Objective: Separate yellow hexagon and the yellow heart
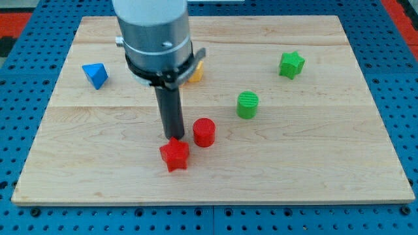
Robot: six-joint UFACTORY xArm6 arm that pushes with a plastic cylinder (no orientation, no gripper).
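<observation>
On the wooden surface (313,163) the rod is seen standing upright, and my tip (174,138) is placed at the top edge of the red star (174,155), touching it or just short of it, with the red cylinder (204,132) just beside it on the view's right. No gripper is fitted, so nothing can be said to be spread or pinched; only the tip is there to push. Of the task's blocks, only a sliver of yellow block (195,73) is shown, behind the arm's grey body near the view's top; whether it is the hexagon or the heart cannot be told, and the other is hidden. The tip is judged to be well apart from that pair, so the separating push is not yet set up. A blue pyramid-like block (96,75), a green cylinder (247,104) and a green star (291,64) are left lying clear of that spot.
</observation>
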